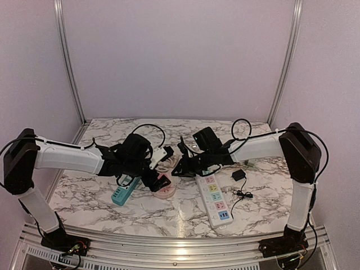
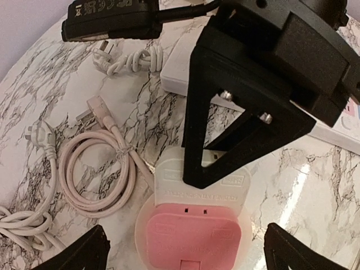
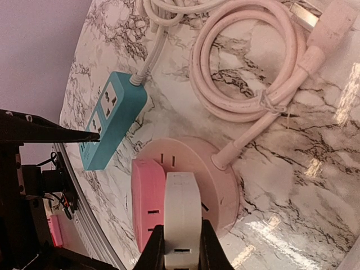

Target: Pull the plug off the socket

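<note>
A round pale-pink socket (image 3: pixel 225 174) lies on the marble with two plugs standing side by side on its face. One is a pink plug (image 3: pixel 147 202), the other a white plug (image 3: pixel 183 208). My right gripper (image 3: pixel 183 250) is shut on the white plug, one black finger on each flat side. In the left wrist view that right finger (image 2: pixel 225 140) covers part of the white plug (image 2: pixel 169 183). My left gripper (image 2: pixel 188 253) stands open, its fingertips wide apart either side of the pink plug (image 2: pixel 191 236) and touching nothing. From above, both grippers meet over the socket (image 1: pixel 167 191).
A teal power strip (image 1: pixel 125 191) lies left of the socket and a long white power strip (image 1: pixel 215 199) to its right. A coiled pink cable (image 2: pixel 95 174) and white cables (image 2: pixel 28 219) lie behind. A small black adapter (image 1: pixel 238 175) is right.
</note>
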You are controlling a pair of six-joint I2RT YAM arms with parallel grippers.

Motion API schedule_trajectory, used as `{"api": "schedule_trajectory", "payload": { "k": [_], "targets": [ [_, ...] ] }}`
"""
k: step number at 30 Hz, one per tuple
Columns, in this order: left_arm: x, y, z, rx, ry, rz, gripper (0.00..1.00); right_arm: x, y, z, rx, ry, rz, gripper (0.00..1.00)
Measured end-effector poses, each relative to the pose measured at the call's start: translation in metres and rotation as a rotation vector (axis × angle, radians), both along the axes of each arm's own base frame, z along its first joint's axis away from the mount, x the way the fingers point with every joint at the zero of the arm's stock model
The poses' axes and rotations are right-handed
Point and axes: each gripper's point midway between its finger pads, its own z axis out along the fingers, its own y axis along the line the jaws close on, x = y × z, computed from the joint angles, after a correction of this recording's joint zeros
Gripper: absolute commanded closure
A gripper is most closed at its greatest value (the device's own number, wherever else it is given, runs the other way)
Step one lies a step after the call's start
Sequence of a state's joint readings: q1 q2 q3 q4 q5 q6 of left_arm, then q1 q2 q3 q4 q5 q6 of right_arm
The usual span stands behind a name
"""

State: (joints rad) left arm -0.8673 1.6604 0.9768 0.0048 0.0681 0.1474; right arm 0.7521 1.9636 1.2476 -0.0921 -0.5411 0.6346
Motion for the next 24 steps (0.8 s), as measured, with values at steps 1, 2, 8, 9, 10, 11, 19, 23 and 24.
{"api": "schedule_trajectory", "payload": {
  "k": [1,2,8,9,10,11,19,23,24],
  "targets": [
    [0.002,-0.004,0.002,0.000,-0.019,-0.019,0.02,0.000,0.000,0.000,0.000,0.000,0.000,0.99],
    [0.005,-0.008,0.003,0.001,-0.035,-0.033,0.02,0.000,0.000,0.000,0.000,0.000,0.001,0.99],
    [0.014,-0.025,-0.006,0.028,-0.057,-0.095,0.06,0.000,0.000,0.000,0.000,-0.001,0.001,0.99],
    [0.014,-0.026,-0.008,0.034,-0.054,-0.100,0.07,0.000,0.000,0.000,0.000,-0.001,0.001,0.99],
    [0.013,-0.027,-0.010,0.038,-0.050,-0.106,0.08,0.000,0.000,0.000,0.000,-0.001,0.000,0.99],
    [0.013,-0.027,-0.012,0.044,-0.047,-0.110,0.10,0.000,0.000,0.000,0.000,-0.001,0.000,0.99],
    [0.010,-0.027,-0.024,0.097,-0.009,-0.138,0.21,0.000,0.000,0.000,0.000,0.001,-0.001,0.99],
    [0.008,-0.026,-0.026,0.101,0.003,-0.146,0.25,0.000,-0.001,-0.001,0.000,0.002,-0.003,0.99],
    [0.007,-0.026,-0.026,0.101,0.007,-0.148,0.25,0.000,-0.001,-0.001,0.000,0.003,-0.003,0.99]
  ]
}}
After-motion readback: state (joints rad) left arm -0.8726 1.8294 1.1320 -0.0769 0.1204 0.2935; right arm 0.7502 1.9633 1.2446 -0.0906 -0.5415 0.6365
